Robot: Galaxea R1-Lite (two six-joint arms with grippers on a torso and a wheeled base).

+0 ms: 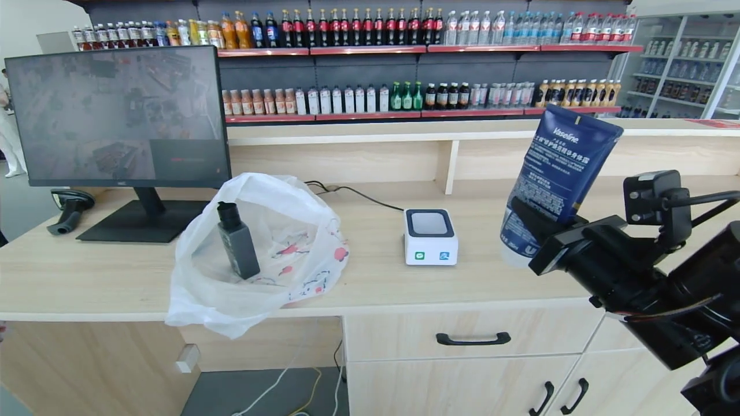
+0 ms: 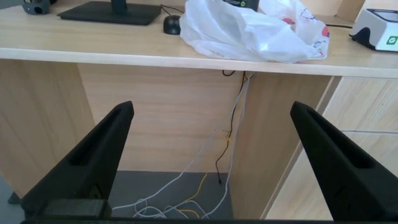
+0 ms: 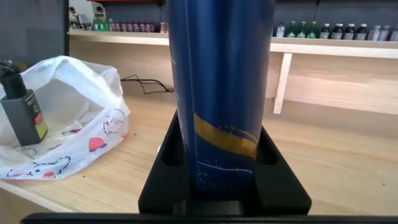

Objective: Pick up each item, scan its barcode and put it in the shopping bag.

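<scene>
Right gripper [image 1: 540, 222] clamps blue tube [image 1: 558, 167] near its cap end, raised right of scanner [image 1: 430, 236], shopping bag [image 1: 300, 231] left of it; left gripper [image 2: 211, 112] gapes empty; best, I judge, to tilt the tube's barcode face flat toward scanner window, unhurried.

From where I stand, the glossy black right arm [image 1: 688, 289] is built of rounded housings that give way to matte, angular plates at the right gripper [image 1: 540, 224]. A boxy black camera block [image 1: 659, 199] is mounted at its wrist, and a thin black cable [image 1: 708, 199] trails from the block. A red-orange wire [image 1: 665, 316] loops along a pale ring at one joint. The left gripper [image 2: 211, 124] has matte black wedge-shaped fingers [image 2: 93, 158] that taper to blunt tips.
</scene>
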